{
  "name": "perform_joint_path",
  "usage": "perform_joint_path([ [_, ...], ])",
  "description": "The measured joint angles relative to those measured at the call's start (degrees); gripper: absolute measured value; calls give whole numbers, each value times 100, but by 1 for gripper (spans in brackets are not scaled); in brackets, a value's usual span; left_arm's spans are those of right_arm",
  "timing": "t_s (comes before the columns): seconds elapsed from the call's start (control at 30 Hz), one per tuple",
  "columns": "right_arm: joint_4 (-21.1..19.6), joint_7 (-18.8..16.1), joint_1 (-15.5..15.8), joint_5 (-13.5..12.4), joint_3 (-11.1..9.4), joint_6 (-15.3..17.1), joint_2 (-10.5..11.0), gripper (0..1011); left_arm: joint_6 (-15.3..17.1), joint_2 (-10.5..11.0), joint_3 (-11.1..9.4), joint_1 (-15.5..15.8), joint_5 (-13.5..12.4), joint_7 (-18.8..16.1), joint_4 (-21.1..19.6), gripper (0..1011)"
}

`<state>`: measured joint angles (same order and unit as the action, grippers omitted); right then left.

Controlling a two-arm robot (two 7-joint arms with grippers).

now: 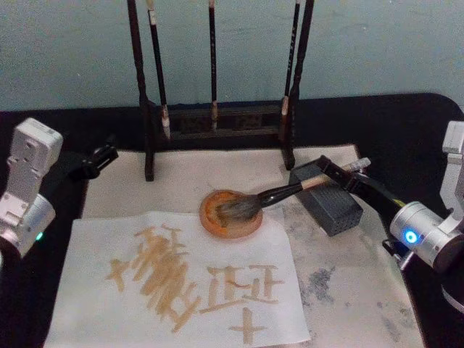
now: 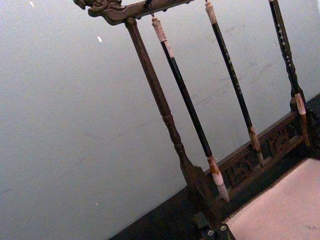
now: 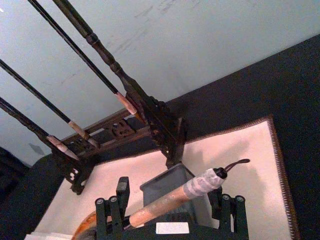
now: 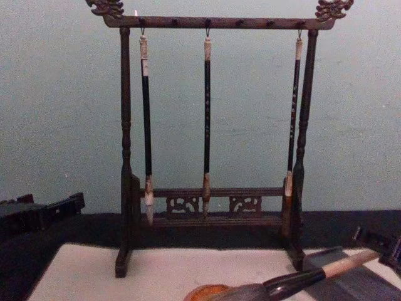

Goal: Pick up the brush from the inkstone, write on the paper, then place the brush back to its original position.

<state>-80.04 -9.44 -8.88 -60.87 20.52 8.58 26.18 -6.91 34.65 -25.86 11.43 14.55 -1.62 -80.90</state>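
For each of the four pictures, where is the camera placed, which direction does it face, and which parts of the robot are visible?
Head: high, facing down at the paper, the brush; both arms, right pincer at the handle.
Chest: low, facing forward at the brush rack; left pincer at the left edge.
Left wrist: facing the rack and wall; own fingertips.
Right wrist: along the brush; own fingers either side.
Shared: every view shows the rack.

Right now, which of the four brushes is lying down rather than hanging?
The thick brush with the tan handle: its bushy head rests on the round orange inkstone, its handle between the right gripper's fingers. The three slim brushes hang from the rack.
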Motion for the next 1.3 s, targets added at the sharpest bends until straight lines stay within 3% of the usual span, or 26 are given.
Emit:
perform_joint_path([
  [0.47, -344, 220, 240, 254, -116, 42, 127, 1002, 0, 0, 0, 0, 0, 0, 0, 1002],
  [0.7, -722, 375, 509, 456, -165, 93, 270, 1001, 0, 0, 0, 0, 0, 0, 0, 1002],
  [0.9, -1149, 626, 818, 790, -224, 152, 457, 1001, 0, 0, 0, 0, 0, 0, 0, 1002],
  [1.13, -1529, 684, 1123, 1105, -248, 165, 647, 1002, 0, 0, 0, 0, 0, 0, 0, 1002],
  [1.3, -1943, 630, 1351, 1600, -168, 16, 877, 1001, 0, 0, 0, 0, 0, 0, 0, 1002],
])
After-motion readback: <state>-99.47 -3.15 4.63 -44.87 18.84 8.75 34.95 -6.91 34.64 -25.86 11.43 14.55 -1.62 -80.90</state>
